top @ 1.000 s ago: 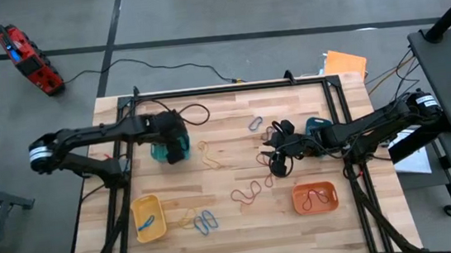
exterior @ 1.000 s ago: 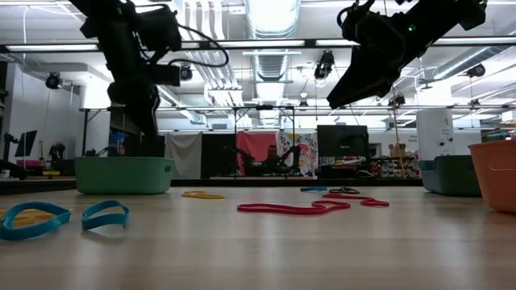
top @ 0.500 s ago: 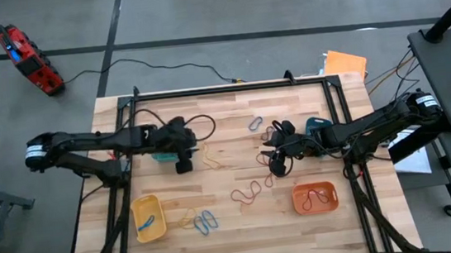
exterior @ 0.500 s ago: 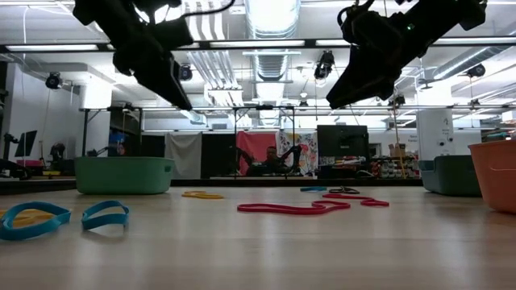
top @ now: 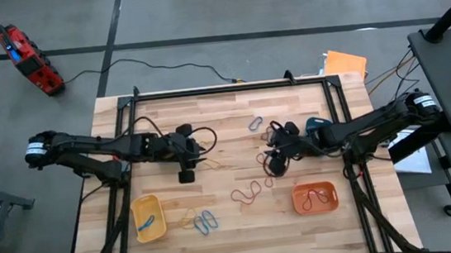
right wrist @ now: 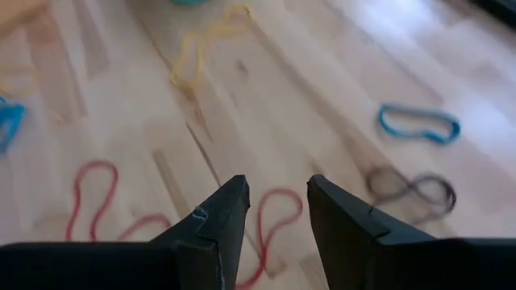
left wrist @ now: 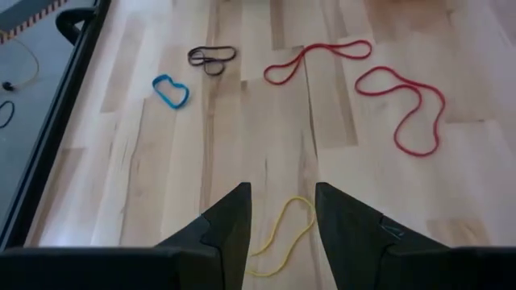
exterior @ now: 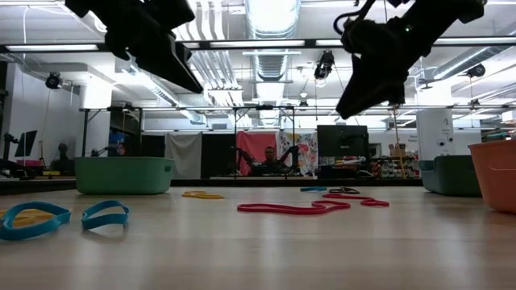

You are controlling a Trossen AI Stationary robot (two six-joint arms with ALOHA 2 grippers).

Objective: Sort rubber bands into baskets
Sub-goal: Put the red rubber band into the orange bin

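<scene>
The rubber bands are lying scattered flat on the pale wooden table, and they look thin, light and limp, so each should sag and stretch once lifted; pinching a single strand at a loop's outer bend, pressed down against the wood, seems the safest hold.

The left gripper is hovering with its jaws apart and empty over a yellow band, just right of the teal basket. The right gripper is hanging over the middle of the table, also parted and holding nothing, with a long red band directly beneath it (its wavy outline suggests soft, twisty rubber).

A short blue band is sitting toward the far side, with a dark grey one near it. Two blue loops are resting near the front, right of the yellow basket. The orange basket, smooth moulded plastic with rounded corners, is holding a red band already.
</scene>
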